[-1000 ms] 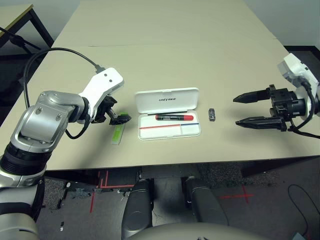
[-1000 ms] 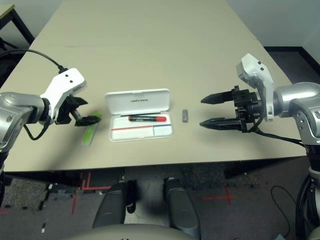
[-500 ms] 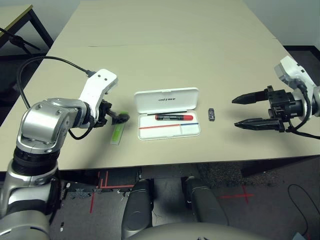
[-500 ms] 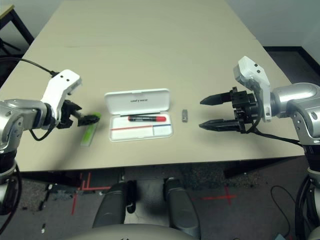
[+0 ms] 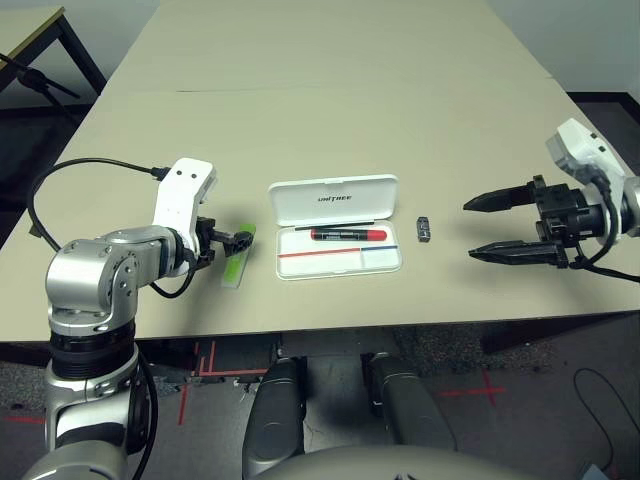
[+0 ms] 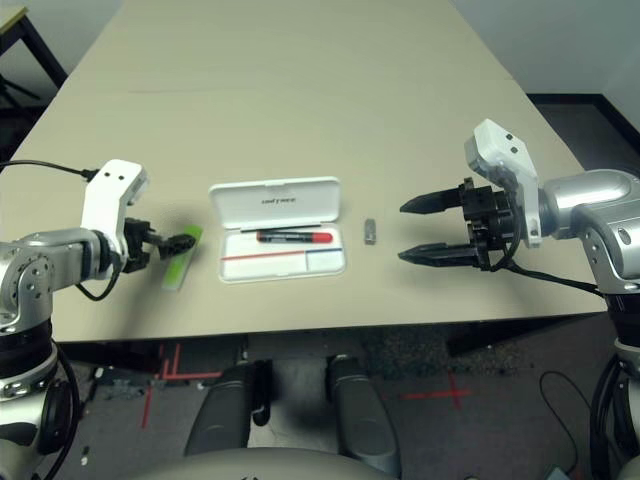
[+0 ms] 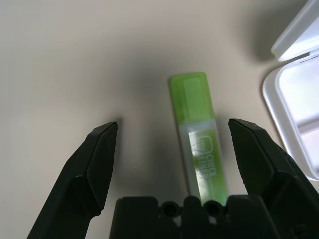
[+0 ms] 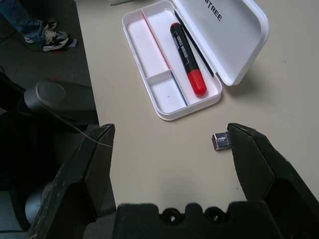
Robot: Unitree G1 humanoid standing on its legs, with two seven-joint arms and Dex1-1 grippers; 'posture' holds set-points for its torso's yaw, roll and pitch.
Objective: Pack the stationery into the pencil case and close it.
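Observation:
The white pencil case (image 5: 300, 206) lies open at the table's middle, its lid tipped back. A black marker with a red cap (image 5: 348, 235) rests in its tray (image 8: 149, 55). The lime-green highlighter (image 5: 238, 262) lies on the table left of the case. My left gripper (image 5: 238, 239) is open over its far end; in the left wrist view the highlighter (image 7: 199, 144) sits between the spread fingers (image 7: 99, 154). A tiny dark grey block (image 5: 424, 229) lies right of the case. My right gripper (image 5: 470, 230) hovers open and empty to the right of the block (image 8: 222, 140).
A black cable (image 5: 90, 170) loops from my left forearm over the table's left side. The table's front edge runs just below the case. A person's shoes (image 8: 50, 37) stand on the floor past that edge. A second table (image 5: 35, 35) stands at the far left.
My left arm has swung back and lowered, its wrist housing moving left, while its fingertips stayed by the highlighter's far end. The right gripper has barely shifted.

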